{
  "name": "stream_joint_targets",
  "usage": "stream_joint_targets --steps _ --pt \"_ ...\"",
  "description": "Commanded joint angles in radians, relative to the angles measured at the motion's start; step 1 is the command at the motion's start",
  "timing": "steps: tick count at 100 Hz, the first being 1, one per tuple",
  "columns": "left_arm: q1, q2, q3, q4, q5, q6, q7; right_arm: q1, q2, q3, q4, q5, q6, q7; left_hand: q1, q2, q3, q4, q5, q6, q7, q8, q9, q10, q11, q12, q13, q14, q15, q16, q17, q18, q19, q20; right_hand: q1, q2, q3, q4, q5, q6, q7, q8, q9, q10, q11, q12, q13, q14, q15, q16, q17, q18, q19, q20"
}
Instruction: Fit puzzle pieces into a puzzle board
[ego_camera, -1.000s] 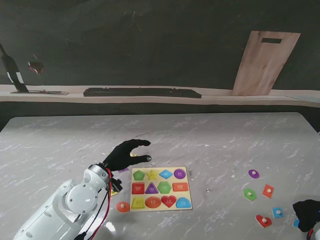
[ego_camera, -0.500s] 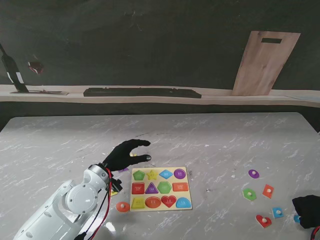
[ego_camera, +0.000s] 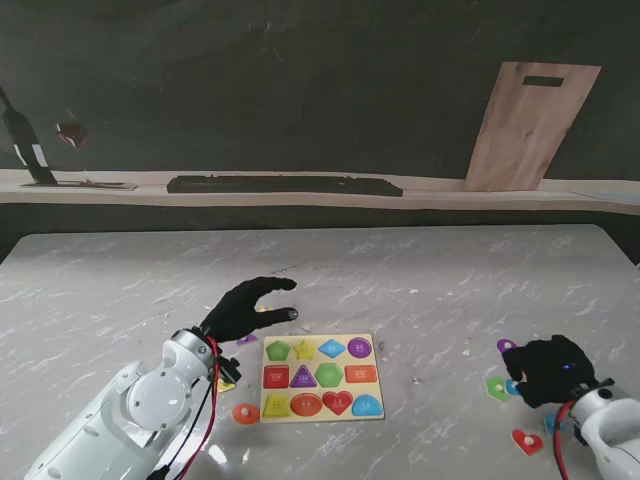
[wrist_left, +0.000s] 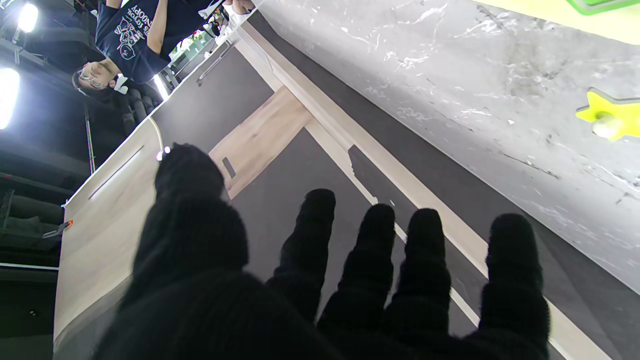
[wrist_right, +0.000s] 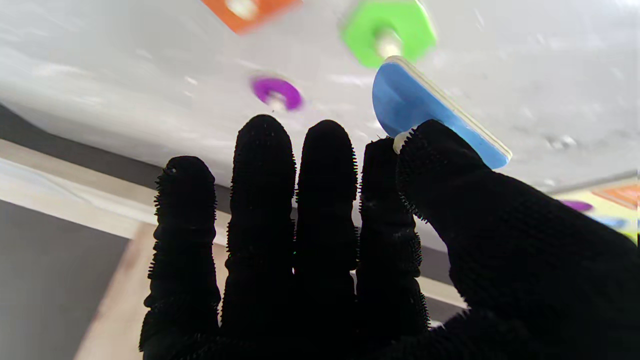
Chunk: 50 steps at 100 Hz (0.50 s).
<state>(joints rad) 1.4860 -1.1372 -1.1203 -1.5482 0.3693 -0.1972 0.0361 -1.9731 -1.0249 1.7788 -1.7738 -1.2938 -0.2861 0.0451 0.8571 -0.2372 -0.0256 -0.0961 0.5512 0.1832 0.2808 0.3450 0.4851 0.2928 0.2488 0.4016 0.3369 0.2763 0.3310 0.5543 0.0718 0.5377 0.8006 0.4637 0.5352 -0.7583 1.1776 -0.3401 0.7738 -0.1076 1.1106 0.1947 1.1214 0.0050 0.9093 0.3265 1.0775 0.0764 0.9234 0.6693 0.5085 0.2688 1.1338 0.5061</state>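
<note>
Stand view: puzzle board (ego_camera: 320, 377) on table (ego_camera: 420, 280) centre; left hand (ego_camera: 243, 305) hovers beyond its far-left corner; right hand (ego_camera: 546, 369) among loose pieces at right.
Left wrist: fingers (wrist_left: 512, 260) spread, holding nothing; yellow star piece (wrist_left: 607, 114) on table.
Right wrist: thumb and forefinger pinch blue piece (wrist_right: 430, 112); green hexagon piece (wrist_right: 387, 32) beyond.

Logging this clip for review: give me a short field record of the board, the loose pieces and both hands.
puzzle board: puzzle board, flat on the marble table
left hand: left hand open, fingers spread, near the board's far left corner
right hand: right hand pinching a blue piece by its peg
loose pieces, right: purple circle, green piece, red heart
loose pieces, left: yellow star, orange oval
</note>
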Motion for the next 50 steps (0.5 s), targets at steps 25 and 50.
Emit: stream_joint_targets --steps 25,50 --pt "0.023 -0.005 -0.02 -0.014 -0.005 -0.019 0.022 0.203 0.004 -0.282 0.024 0.089 0.01 0.105 -0.005 0.03 -0.005 0.034 0.019 -0.024 -0.019 0.008 0.014 -0.016 -0.013 0.004 0.018 -0.015 0.012 0.011 -0.011 -0.188 0.015 0.011 0.086 0.026 0.064 0.078 0.048 -0.01 0.053 0.013 0.025 0.066 0.053 0.01 0.019 0.016 0.051 0.017 -0.001 0.039 0.045 -0.003" --pt "0.041 -0.007 -0.039 -0.021 -0.001 -0.039 0.041 0.338 0.006 -0.502 0.077 0.174 0.081 0.154 -0.005 0.033 -0.005 0.033 0.023 -0.024 -0.018 0.008 0.016 -0.014 -0.013 0.003 0.019 -0.014 0.012 0.011 -0.011 -0.186 0.016 0.011 0.093 0.012 0.071 0.08 0.055 0.022 0.053 0.008 0.031 0.081 0.065 0.007 0.029 0.031 0.065 0.015 0.006 0.054 0.063 -0.004"
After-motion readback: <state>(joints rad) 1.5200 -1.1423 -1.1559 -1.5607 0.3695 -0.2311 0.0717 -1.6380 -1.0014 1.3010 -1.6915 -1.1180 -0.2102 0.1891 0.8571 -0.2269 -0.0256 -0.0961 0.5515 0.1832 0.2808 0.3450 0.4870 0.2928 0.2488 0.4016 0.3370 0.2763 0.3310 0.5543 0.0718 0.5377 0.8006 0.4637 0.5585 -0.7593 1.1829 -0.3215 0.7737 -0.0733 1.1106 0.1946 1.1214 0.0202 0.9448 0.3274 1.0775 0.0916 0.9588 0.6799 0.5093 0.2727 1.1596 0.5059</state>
